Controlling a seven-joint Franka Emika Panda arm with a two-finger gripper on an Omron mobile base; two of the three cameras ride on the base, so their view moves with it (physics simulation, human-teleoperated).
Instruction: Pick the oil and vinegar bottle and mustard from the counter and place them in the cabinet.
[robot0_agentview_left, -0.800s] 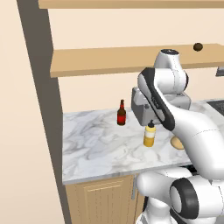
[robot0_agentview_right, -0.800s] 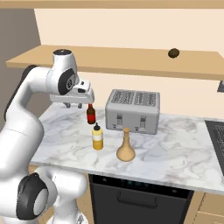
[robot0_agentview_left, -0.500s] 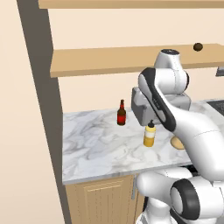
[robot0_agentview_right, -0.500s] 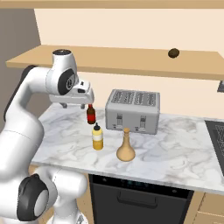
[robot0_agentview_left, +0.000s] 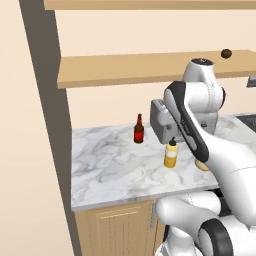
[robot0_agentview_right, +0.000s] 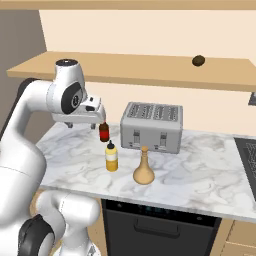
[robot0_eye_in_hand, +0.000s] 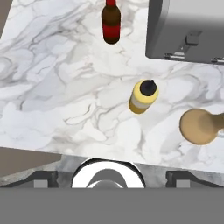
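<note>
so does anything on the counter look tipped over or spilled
Nothing stands out. The mustard, the oil and vinegar bottle and the small red bottle all stand upright on the counter beside the toaster, with no spill.

The counter (robot0_agentview_right: 210, 165) carries three bottles and one appliance. One is the mustard (robot0_agentview_right: 111, 156), a single yellow squeeze bottle; one is the oil and vinegar bottle (robot0_agentview_right: 143, 168), a single tan flask with a cork; one is a small dark red bottle (robot0_agentview_left: 139, 130). There is one silver toaster (robot0_agentview_right: 152, 126), with four slots across its top. The cabinet (robot0_agentview_left: 145, 66) shows two wood plank shelves and one dark grey upright panel, and one small dark round object (robot0_agentview_right: 198, 61) sits on the lower shelf. One panelled wood door (robot0_agentview_left: 117, 229) shows below the counter
</note>
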